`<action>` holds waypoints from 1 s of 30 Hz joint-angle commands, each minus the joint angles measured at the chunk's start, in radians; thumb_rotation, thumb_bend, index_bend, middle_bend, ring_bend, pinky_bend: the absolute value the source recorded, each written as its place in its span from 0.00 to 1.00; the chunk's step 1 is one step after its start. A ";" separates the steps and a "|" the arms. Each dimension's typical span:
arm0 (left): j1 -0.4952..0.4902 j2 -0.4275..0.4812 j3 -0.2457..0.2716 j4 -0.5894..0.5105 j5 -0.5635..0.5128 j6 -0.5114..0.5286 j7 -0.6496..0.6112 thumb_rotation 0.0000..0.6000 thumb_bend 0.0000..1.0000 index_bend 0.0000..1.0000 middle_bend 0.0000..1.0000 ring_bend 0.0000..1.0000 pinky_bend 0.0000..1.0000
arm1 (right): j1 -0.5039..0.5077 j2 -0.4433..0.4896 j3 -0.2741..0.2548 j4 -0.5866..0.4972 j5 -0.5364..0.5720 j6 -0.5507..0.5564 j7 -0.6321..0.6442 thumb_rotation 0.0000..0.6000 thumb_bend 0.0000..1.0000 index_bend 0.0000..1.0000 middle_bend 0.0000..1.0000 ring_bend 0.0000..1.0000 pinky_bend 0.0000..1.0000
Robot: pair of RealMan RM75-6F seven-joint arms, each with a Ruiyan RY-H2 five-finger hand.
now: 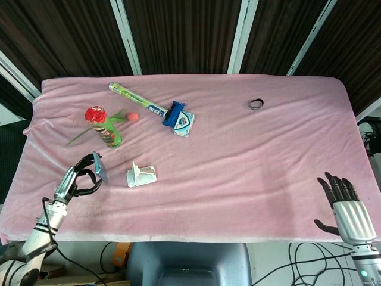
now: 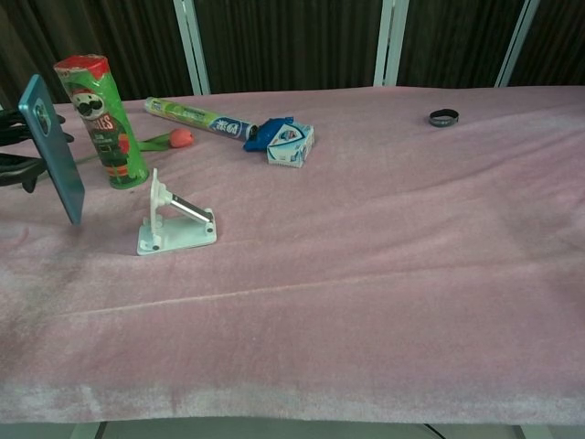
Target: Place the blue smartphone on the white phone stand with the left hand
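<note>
My left hand (image 1: 76, 180) holds the blue smartphone (image 2: 53, 147) upright and tilted above the cloth, left of the white phone stand (image 2: 174, 222). In the head view the smartphone (image 1: 100, 167) hangs a short way left of the stand (image 1: 141, 175), apart from it. Only the dark fingertips of the left hand (image 2: 16, 146) show at the chest view's left edge. My right hand (image 1: 346, 205) hovers at the table's front right corner, fingers spread, holding nothing. The stand's cradle is bare.
A green chip can (image 2: 102, 121) stands just behind the stand, with an artificial tulip (image 2: 174, 138) beside it. Farther back lie a long green tube (image 1: 137, 99) and a blue-and-white packet (image 1: 180, 118). A dark ring (image 1: 256, 104) sits at the back right.
</note>
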 commanded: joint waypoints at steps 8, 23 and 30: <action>-0.043 -0.073 -0.078 -0.088 -0.147 -0.106 0.171 1.00 0.44 0.78 0.95 0.59 0.15 | 0.001 0.008 0.003 0.003 0.003 0.000 0.017 1.00 0.15 0.00 0.00 0.00 0.00; -0.076 -0.179 -0.117 -0.060 -0.158 -0.117 0.243 1.00 0.44 0.77 0.94 0.58 0.15 | 0.001 0.009 0.005 0.003 0.008 -0.002 0.014 1.00 0.15 0.00 0.00 0.00 0.00; -0.080 -0.216 -0.122 -0.013 -0.152 -0.128 0.250 1.00 0.44 0.77 0.94 0.58 0.15 | -0.009 -0.002 0.015 0.006 0.018 0.023 -0.011 1.00 0.15 0.00 0.00 0.00 0.00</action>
